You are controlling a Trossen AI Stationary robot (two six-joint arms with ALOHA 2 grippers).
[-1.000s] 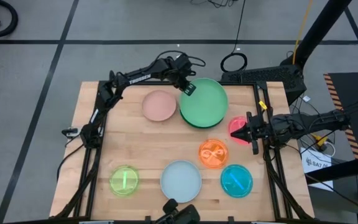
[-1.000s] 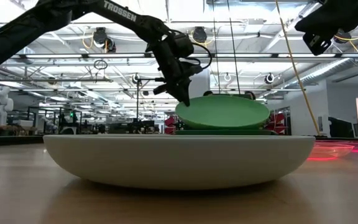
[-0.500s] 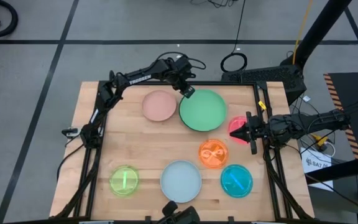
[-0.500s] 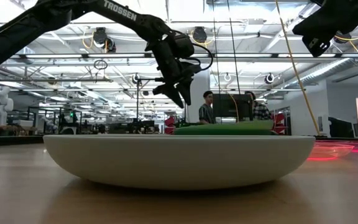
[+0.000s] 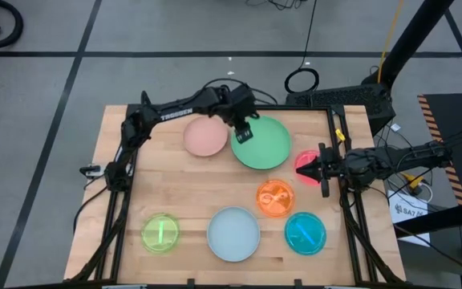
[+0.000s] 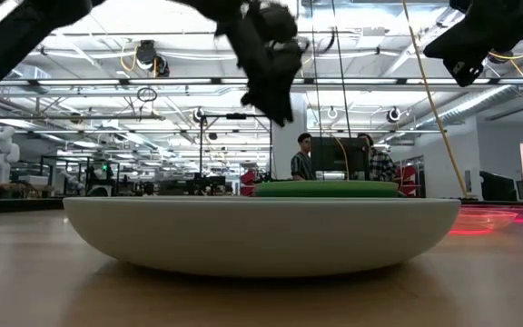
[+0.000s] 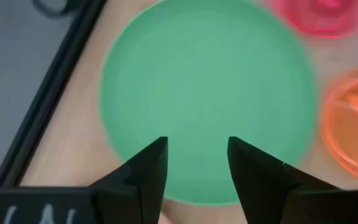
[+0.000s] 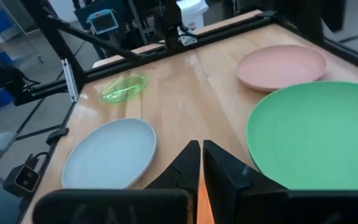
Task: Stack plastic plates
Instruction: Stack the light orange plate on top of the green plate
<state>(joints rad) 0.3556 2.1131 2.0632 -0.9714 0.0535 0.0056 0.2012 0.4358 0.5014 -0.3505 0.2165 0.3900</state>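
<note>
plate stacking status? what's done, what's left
Done: the mint green plate lies on a dark green one on the table. In hand: nothing; the left pincer hovers open above it, the right pincer waits shut over the hot pink plate. Left: pale pink, orange, cyan, light blue, lime.

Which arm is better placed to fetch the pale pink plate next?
Left. Its open gripper hovers over the mint green plate, right beside the pale pink plate. The right gripper sits shut at the table's right edge, by the hot pink plate.
</note>
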